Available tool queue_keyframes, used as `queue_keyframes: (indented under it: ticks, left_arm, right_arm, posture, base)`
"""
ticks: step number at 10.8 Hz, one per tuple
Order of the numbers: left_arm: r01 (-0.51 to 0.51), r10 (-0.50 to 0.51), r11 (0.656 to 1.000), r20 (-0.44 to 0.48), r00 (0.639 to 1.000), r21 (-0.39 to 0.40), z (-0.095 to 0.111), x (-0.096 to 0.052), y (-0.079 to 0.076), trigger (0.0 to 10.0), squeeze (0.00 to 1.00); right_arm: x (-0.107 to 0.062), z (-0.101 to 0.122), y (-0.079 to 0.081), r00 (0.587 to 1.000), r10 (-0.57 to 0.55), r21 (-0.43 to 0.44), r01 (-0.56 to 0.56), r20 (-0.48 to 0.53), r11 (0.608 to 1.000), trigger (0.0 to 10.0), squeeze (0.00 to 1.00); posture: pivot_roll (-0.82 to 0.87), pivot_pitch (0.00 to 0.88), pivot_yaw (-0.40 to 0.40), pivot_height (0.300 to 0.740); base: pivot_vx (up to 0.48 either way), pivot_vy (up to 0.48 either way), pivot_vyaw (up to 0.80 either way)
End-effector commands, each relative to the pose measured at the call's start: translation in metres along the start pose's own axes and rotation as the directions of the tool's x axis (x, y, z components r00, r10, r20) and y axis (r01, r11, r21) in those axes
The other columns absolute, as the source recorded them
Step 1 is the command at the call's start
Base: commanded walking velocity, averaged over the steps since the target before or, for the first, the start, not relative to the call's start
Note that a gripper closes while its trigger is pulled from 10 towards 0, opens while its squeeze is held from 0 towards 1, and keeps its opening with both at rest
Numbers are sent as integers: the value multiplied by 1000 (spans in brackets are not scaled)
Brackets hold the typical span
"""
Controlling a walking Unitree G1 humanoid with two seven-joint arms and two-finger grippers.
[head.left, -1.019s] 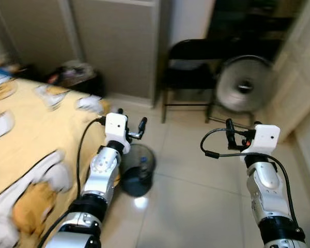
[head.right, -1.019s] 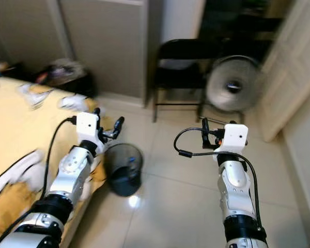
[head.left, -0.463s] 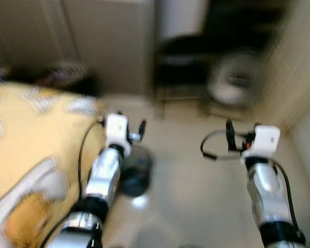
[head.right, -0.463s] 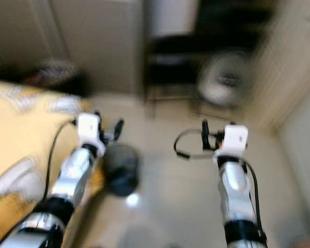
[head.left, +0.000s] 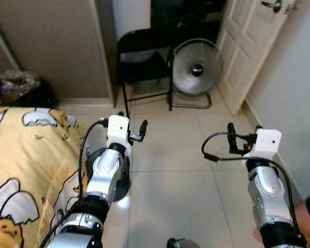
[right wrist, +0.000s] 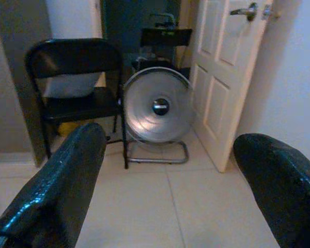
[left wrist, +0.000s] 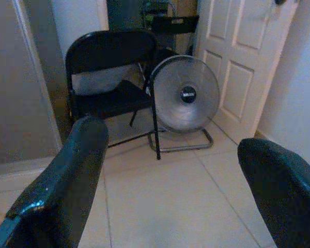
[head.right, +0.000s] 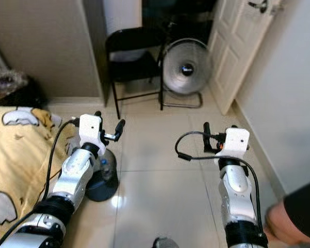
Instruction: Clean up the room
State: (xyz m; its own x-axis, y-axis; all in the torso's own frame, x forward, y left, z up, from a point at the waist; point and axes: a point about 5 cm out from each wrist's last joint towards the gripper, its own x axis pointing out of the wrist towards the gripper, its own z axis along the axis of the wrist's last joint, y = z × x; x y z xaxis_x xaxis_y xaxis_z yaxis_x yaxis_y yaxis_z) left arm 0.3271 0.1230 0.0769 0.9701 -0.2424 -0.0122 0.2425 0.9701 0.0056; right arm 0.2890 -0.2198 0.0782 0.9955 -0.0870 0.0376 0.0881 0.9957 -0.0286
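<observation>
Standing below the left gripper (head.left: 130,120), apparently a bin (head.right: 104,182); both it and right gripper (head.left: 243,135) gape empty.

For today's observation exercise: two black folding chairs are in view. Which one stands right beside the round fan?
The nearer black folding chair, standing on the tiled floor left of the round fan. The second chair stands farther back in the dark doorway, behind the fan.

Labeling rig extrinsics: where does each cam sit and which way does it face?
Left/right eye: on the head, facing forward and down at tiled floor, bed, bin; both arms, left tool, right tool.
Left wrist: along its open fingers toward chair, fan.
Right wrist: along its open fingers.
All share chair, fan, door.
</observation>
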Motion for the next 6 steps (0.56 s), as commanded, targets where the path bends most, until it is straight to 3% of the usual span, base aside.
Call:
queue_keyframes:
  ticks: [1,6]
  left_arm:
    - [2,-2,1000,4,1000,-21,2,-1,3,10000,0]
    - [62,-60,998,53,997,-29,7,-1,-4,10000,0]
  right_arm:
    - [0,5,1,1000,4,-8,-4,17,1000,10000,0]
    - [5,5,4,1000,23,-12,-23,13,1000,10000,0]
  posture:
    - [-116,0,15,740]
    - [-107,0,9,740]
  base:
    - [0,0,0]
    - [466,0,0]
